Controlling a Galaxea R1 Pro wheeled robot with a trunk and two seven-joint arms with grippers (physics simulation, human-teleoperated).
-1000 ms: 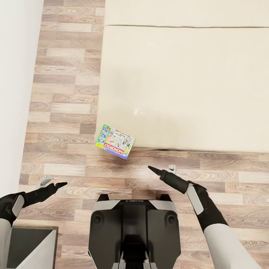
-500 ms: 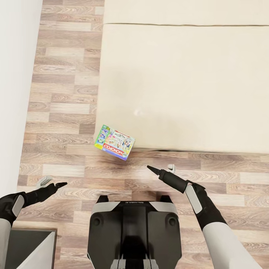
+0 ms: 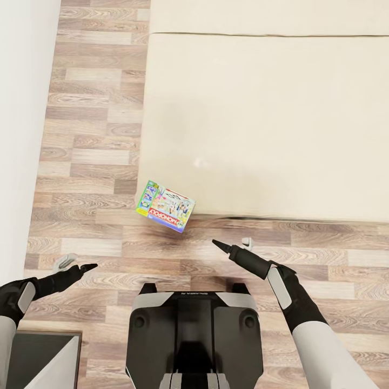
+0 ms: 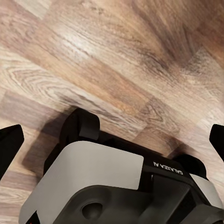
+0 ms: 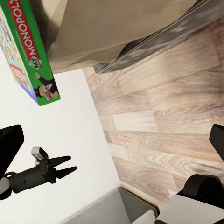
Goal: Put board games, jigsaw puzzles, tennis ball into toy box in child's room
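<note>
Here, flat glossy Monopoly board game point(image 3: 165, 206) overhung the bed point(image 3: 270, 124) corner, far half visible, left pincer point(image 3: 81, 267) and right pincer point(image 3: 224, 248) both apart.

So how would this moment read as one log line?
board game overhanging bed corner | left gripper empty | right gripper empty, near game | nothing held

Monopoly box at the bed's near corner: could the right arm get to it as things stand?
Probably yes. The Monopoly box overhangs the bed corner, and only bare floor lies between it and the open right gripper, which already points roughly toward it.
</note>
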